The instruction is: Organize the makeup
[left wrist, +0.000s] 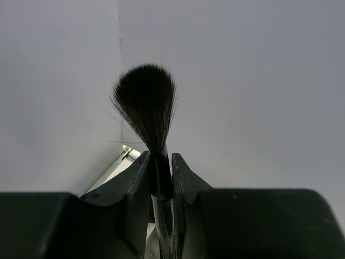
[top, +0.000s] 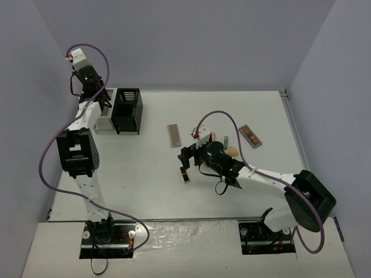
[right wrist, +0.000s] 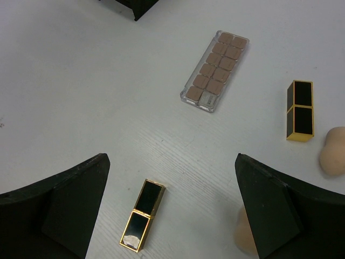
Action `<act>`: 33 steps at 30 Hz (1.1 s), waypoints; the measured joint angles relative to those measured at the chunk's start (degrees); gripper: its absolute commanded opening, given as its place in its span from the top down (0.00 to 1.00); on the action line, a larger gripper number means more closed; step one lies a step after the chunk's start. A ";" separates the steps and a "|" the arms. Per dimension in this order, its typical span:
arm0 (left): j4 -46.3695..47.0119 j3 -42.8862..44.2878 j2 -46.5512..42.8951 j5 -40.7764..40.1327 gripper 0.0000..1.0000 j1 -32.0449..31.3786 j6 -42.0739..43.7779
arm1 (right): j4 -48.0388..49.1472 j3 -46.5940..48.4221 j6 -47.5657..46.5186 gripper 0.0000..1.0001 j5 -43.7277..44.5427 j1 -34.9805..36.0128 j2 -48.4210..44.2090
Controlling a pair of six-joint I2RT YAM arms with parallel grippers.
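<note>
My left gripper point(left wrist: 160, 163) is shut on a thin black brush point(left wrist: 145, 102), bristles pointing up past the fingertips. In the top view it point(top: 99, 98) is raised at the organizer bins at the back left. My right gripper point(right wrist: 171, 162) is open and hovers over a black-and-gold lipstick point(right wrist: 143, 213) lying flat on the table, nearer its left finger; the lipstick also shows in the top view point(top: 185, 175). Beyond lie a clear palette of tan pans point(right wrist: 215, 70), a second lipstick point(right wrist: 299, 110) and a peach sponge point(right wrist: 334, 151). Another sponge point(right wrist: 245, 232) is partly hidden by the right finger.
A white bin point(top: 106, 110) and a black slatted bin point(top: 127, 110) stand side by side at the back left. A second palette point(top: 251, 136) and a green tube point(top: 226, 141) lie right of centre. Grey walls close the table at back and sides.
</note>
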 measured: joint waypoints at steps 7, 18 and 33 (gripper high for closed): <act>-1.43 0.26 5.09 2.27 0.66 -0.01 -0.14 | 0.13 0.00 0.01 0.00 -0.73 -0.48 0.97; -5.12 -3.59 -0.05 3.73 0.11 -0.09 -0.68 | -0.14 -0.02 0.09 0.00 -1.22 -0.51 -0.64; -29.50 -16.46 -41.21 5.17 0.03 -16.13 -4.38 | -13.06 0.28 3.97 0.00 8.83 -0.90 -16.95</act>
